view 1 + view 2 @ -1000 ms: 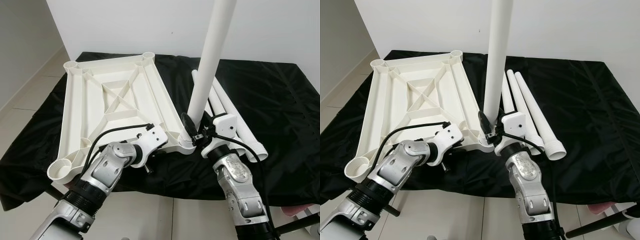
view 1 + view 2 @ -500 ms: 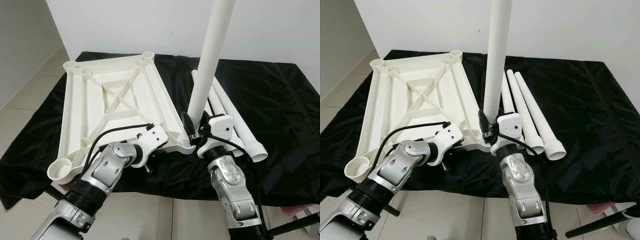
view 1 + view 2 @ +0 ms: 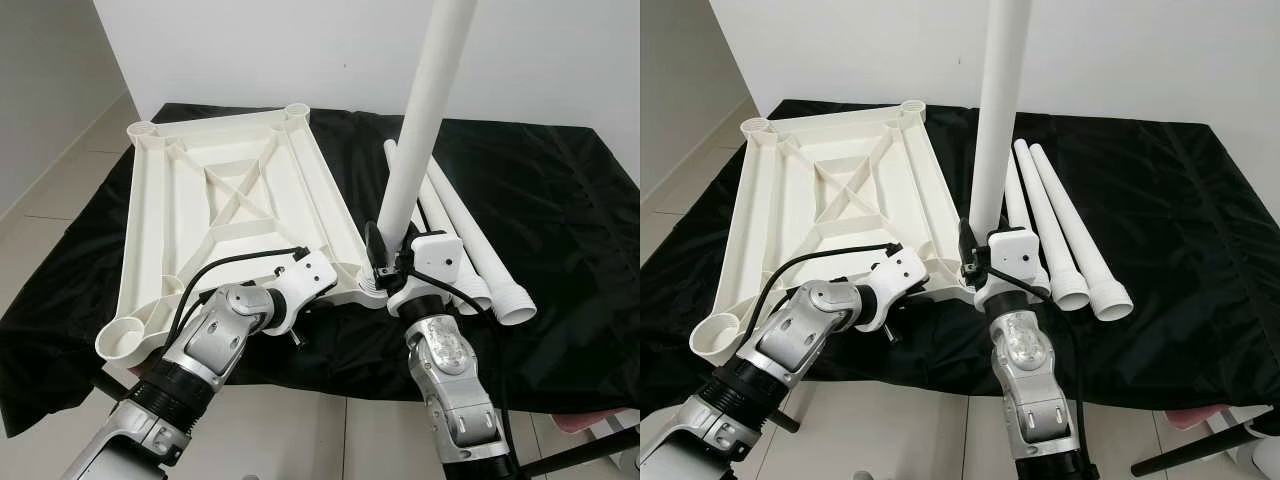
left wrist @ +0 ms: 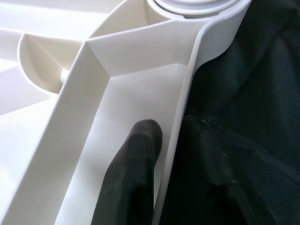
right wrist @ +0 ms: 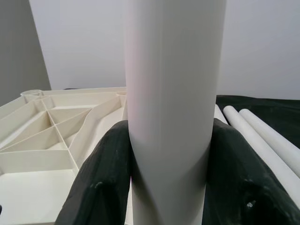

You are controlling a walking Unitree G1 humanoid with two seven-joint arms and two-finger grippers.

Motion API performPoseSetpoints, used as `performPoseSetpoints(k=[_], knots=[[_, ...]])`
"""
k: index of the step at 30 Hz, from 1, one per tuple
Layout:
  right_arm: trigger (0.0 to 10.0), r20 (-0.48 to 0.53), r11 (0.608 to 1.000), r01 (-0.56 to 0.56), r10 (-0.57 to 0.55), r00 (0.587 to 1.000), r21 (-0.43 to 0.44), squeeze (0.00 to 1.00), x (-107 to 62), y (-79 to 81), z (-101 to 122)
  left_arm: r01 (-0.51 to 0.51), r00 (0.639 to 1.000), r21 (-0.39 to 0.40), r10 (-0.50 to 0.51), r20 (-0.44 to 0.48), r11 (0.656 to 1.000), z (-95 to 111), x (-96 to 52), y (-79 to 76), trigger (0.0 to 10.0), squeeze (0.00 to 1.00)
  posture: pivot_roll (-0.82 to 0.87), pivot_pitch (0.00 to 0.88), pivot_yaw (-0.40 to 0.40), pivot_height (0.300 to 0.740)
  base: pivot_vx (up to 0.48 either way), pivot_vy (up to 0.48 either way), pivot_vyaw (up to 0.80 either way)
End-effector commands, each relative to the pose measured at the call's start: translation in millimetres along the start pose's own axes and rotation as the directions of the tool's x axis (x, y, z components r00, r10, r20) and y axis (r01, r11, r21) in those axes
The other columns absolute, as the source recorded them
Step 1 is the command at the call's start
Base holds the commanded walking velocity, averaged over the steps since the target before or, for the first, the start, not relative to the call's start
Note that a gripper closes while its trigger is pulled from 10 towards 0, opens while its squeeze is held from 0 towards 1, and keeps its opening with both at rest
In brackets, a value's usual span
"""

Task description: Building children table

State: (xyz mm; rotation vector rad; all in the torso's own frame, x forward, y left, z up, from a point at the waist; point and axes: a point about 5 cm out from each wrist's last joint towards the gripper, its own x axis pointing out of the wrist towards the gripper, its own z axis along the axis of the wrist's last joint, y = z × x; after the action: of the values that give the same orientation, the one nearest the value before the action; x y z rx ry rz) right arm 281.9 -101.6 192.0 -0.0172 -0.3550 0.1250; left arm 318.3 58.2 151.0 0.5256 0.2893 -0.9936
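Bright, even indoor light throughout; soft shadows only, no harsh glare. Sharp head views, no motion blur. Slightly soft at close range on the white leg (image 5: 173, 112) in the right wrist view.

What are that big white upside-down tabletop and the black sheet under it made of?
The tabletop looks like moulded plastic: smooth, faintly glossy, with cast ribs and round corner sockets. The black sheet seems a thin fabric, possibly synthetic, since it wrinkles and shines slightly.

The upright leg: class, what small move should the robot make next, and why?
Probably keep twisting or pressing the upright leg down into the corner socket. The right gripper clamps it near its base, where it meets the upturned tabletop, and the left gripper pinches the tabletop's rim to steady it. Three spare legs lie beside it.
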Motion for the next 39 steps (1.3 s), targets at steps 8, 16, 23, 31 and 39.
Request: performPoseSetpoints(k=[8,16,23,31,39], knots=[[10.0,-0.104,0.991,0.123,-0.128,0.986,-0.049,0.00,-8.3,-7.1,-18.9,0.040,0.998,0.043,-0.043,0.055,0.998,14.8,0.3,-7.5,10.0,0.00,-0.11,0.098,0.037,0.740,0.000,0.000,0.00],[10.0,-0.095,0.979,0.185,-0.192,0.977,-0.082,0.00,-7.7,-8.4,-18.0,0.036,0.998,0.041,-0.038,0.055,0.998,15.0,-0.2,-5.9,10.0,0.00,-0.10,0.099,0.041,0.740,0.000,0.000,0.00],[10.0,-0.094,0.977,0.194,-0.202,0.975,-0.086,0.00,-5.6,-8.5,-18.0,0.034,0.998,0.039,-0.036,0.055,0.999,15.3,-0.2,-5.2,10.0,0.00,-0.10,0.101,0.041,0.740,0.000,0.000,0.00],[10.0,-0.100,0.978,0.198,-0.205,0.974,-0.071,0.00,-5.1,-10.8,-18.6,0.032,0.998,0.038,-0.034,0.054,0.999,15.0,-0.5,-4.8,10.0,0.00,-0.10,0.103,0.043,0.740,0.000,0.000,0.00],[10.0,-0.075,0.986,0.164,-0.167,0.983,-0.040,1.00,-4.9,-9.7,-14.2,0.037,0.998,0.038,-0.039,0.057,0.999,15.8,0.0,-5.5,10.0,0.00,-0.11,0.105,0.046,0.740,0.000,0.000,0.00]])
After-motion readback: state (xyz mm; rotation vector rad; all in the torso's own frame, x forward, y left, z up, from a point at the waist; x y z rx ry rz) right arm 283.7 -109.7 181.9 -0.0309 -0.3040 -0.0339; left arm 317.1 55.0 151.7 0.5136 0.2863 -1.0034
